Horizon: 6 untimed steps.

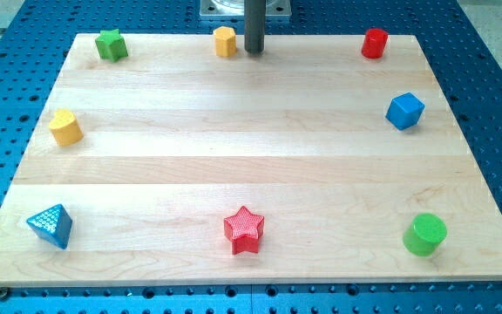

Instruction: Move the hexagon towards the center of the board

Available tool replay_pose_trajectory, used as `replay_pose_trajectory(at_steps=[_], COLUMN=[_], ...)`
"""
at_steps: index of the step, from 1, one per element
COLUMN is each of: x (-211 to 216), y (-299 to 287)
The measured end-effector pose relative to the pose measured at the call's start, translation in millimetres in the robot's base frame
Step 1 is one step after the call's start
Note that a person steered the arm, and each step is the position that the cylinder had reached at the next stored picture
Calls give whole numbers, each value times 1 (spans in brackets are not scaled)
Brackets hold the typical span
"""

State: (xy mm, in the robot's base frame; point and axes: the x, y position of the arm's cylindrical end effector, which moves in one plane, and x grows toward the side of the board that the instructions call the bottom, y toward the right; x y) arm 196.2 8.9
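1. We see no containers here; every block sits loose on the wooden board [251, 148], each one apart from the others.
2. We take the red star [243, 229] near the board's bottom edge as our landmark.
3. The orange hexagon [225, 41] lies straight toward the view's top from the red star, at the board's far edge.
4. My tip [254, 51] stands just beside the hexagon, on its view's-right side; we cannot tell whether they touch. The rod carries no pincer, so there is nothing spread or pressed together to report.
5. The green star [111, 44] sits up and to the view's left of the red star, in the board's top left corner.
6. The red cylinder [374, 43] is up and to the view's right, near the top right corner.
7. The blue cube [404, 111] lies right of and above the red star, by the right edge.
8. The green cylinder [425, 234] sits level with the red star, well to its right.
9. The blue triangular block [50, 225] is level with it, well to the left.
10. The yellow block [65, 127] lies up and left, by the left edge; we cannot tell its shape.
11. The board rests on a blue perforated table [486, 78].
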Motion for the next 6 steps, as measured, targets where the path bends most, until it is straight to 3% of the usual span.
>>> replay_pose_trajectory(at_steps=[1,2,3,5,6], x=[-4,5,18,22,51], y=[-26,-129,-183,-107,-89])
